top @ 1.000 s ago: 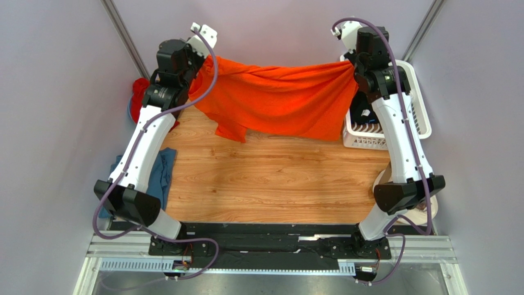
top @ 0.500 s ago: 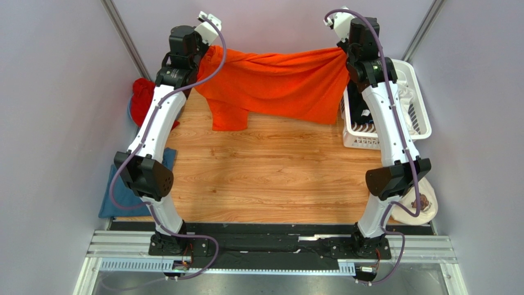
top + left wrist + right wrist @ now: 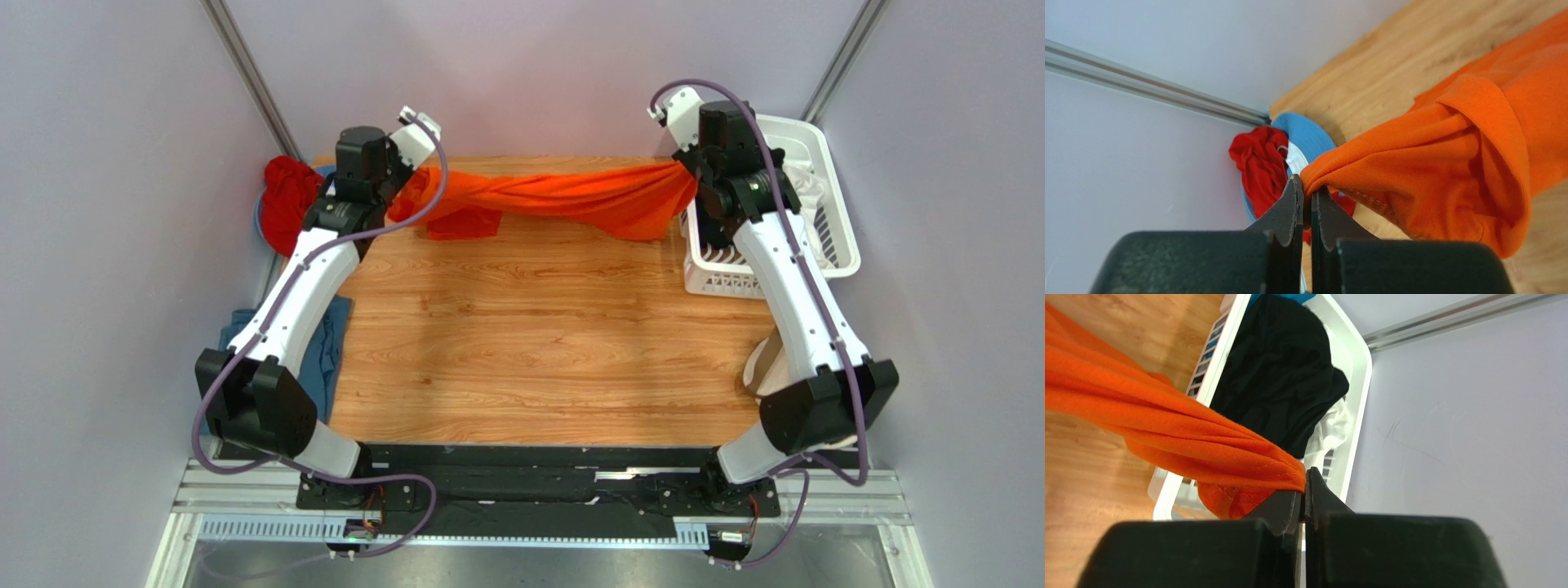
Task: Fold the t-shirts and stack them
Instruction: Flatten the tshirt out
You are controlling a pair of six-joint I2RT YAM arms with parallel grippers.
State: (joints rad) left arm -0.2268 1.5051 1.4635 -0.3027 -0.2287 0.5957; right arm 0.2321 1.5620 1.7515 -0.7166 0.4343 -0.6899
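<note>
Two sets of jaws are pinching one bright orange cotton t-shirt point(image 3: 552, 196). It is stretched into a twisted band that runs leftward from the white slatted plastic basket point(image 3: 726, 282) across the far part of the wooden surface point(image 3: 540, 355). From my right wrist camera I see the right jaws pressed together on a bunched orange edge just beside the basket's left wall. Inside the basket lie a crumpled black t-shirt point(image 3: 1284, 373) and some white cloth point(image 3: 1333, 425). The left jaws grip the shirt's other end, well to the left of the basket. A fold droops there; I cannot tell whether it touches the surface. Farther left of the basket sits a bunched red cloth point(image 3: 285, 196). A dusty blue shirt point(image 3: 321, 349) lies far left of the basket, nearer the arm bases.
</note>
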